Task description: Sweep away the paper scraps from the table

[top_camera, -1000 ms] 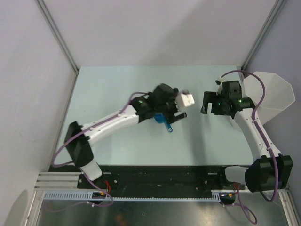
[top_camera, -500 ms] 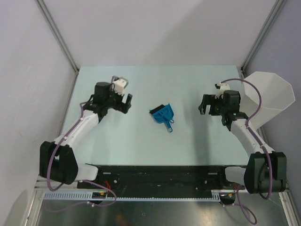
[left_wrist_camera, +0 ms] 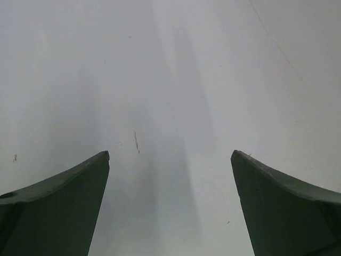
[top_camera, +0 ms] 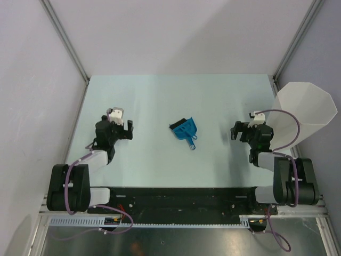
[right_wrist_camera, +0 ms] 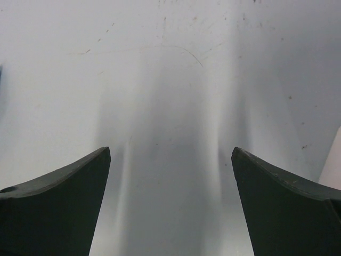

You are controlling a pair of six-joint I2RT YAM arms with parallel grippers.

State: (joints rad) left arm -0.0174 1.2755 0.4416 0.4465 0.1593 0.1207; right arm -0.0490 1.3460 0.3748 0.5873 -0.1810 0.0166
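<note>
- Top external view: the table [top_camera: 160, 96] fills the middle of the view, a pale mint-green surface with metal-framed edges, and the arm bases sit at its near edge.
- A blue dustpan [top_camera: 185, 130] lies flat near the table's middle. Its handle points toward the near edge, and a dark strip runs along its wide end.
- The left gripper [top_camera: 129, 131] sits low over the left half of the table, its arm sharply bent. Its fingers point right toward the dustpan but are well apart from it.
- The right gripper [top_camera: 234, 132] sits over the right half, its fingers pointing left, also well apart from the dustpan. The dustpan lies between the two grippers.
- A tall white faceted bin [top_camera: 303, 109] stands at the table's right edge, just beside the right arm.
- Left wrist view: the left gripper [left_wrist_camera: 170, 153] is spread wide. Its two dark fingers [left_wrist_camera: 58, 208] sit in the lower corners with only bare table [left_wrist_camera: 170, 64] between them, so it holds nothing.
- Right wrist view: the right gripper [right_wrist_camera: 171, 149] is spread just as wide. Its fingers [right_wrist_camera: 287, 208] frame a lightly scratched, speckled stretch of table [right_wrist_camera: 170, 69], and nothing is in its grasp.
</note>
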